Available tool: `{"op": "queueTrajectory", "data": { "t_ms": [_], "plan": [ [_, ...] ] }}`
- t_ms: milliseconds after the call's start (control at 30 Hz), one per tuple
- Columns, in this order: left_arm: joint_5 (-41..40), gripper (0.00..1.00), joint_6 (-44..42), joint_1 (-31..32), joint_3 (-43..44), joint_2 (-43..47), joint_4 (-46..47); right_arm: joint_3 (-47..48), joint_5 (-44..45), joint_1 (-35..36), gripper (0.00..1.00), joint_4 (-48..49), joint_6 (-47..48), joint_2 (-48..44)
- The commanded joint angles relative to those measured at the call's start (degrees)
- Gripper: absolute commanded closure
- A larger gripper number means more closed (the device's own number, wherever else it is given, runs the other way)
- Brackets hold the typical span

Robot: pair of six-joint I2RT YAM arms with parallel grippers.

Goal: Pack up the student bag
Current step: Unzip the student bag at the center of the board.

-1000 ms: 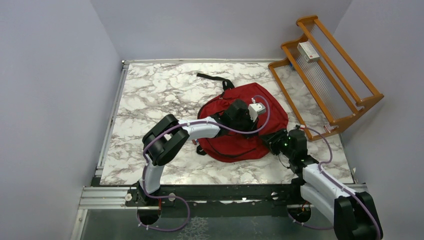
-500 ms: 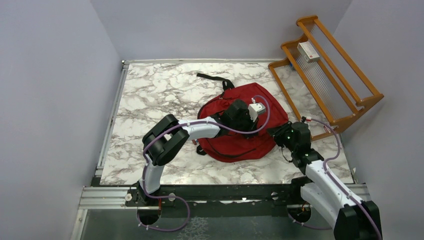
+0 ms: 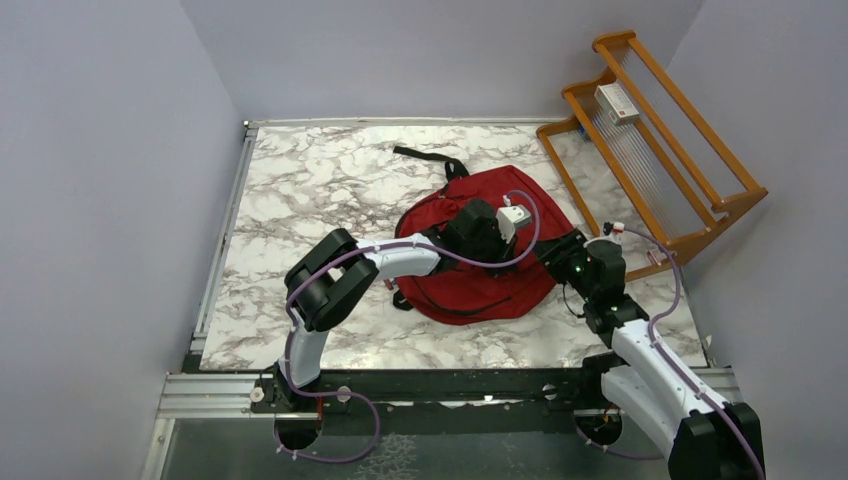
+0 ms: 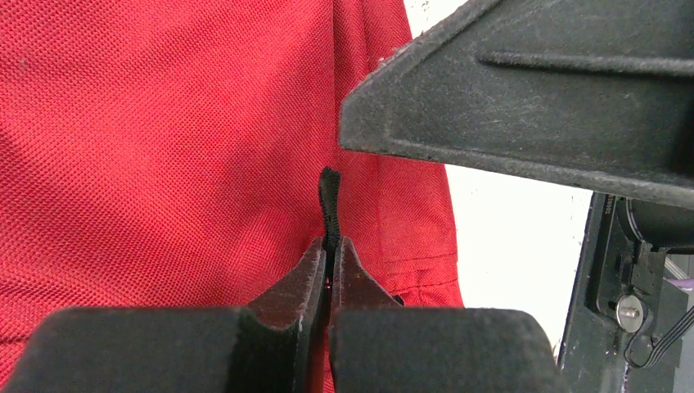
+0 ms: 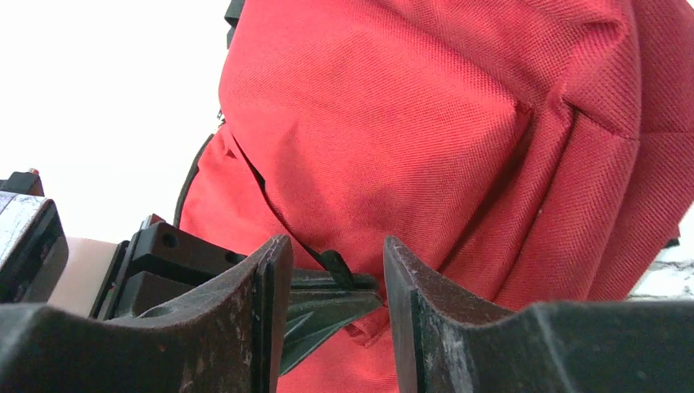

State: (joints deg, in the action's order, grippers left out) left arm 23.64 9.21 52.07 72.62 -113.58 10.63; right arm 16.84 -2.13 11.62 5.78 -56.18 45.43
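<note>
The student bag (image 3: 470, 290), a big red fabric backpack, lies slumped flat on the marble table (image 3: 300, 180), a little right of the middle and nearer the front edge than the back wall. One of its black straps (image 3: 425, 156) trails off its far side across the stone. The left arm reaches in from the near left and rests over the top of the bag; seen from its wrist, the left gripper (image 4: 329, 260) has its two tips pressed together on a short black pull tab (image 4: 329, 201) that stands up out of a seam in the red cloth. The right gripper (image 5: 337, 270) has come in at the bag's right edge, low to the table and just beside the other one. Its fingers (image 5: 245, 319) stand spread with a clear gap, the same black tab showing in that gap but not squeezed by either of them. Off to the right, close beside the bag, a slatted wooden rack (image 3: 742, 198) leans against the wall with a small white box (image 3: 616, 103) on its upper shelf
</note>
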Motion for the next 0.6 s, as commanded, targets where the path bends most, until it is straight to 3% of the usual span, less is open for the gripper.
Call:
{"op": "queueTrajectory", "data": {
  "t_ms": [0, 300, 567],
  "plan": [
    [0.86, 1.0, 0.13, -0.5, 0.59, 0.75, 2.57, 1.89, -3.1, 0.07, 0.5, 3.9, 1.88, 2.42],
    [0.94, 1.0, 0.09, -0.57, 0.24, 0.95, 2.55, 3.86, -9.54, 0.07, 0.51, 8.25, 3.18, 9.76],
    [1.26, 1.0, 0.1, -0.56, 0.14, 0.91, 2.81, 3.73, -9.56, 0.07, 0.67, 8.68, 3.11, 10.72]
  ]
}}
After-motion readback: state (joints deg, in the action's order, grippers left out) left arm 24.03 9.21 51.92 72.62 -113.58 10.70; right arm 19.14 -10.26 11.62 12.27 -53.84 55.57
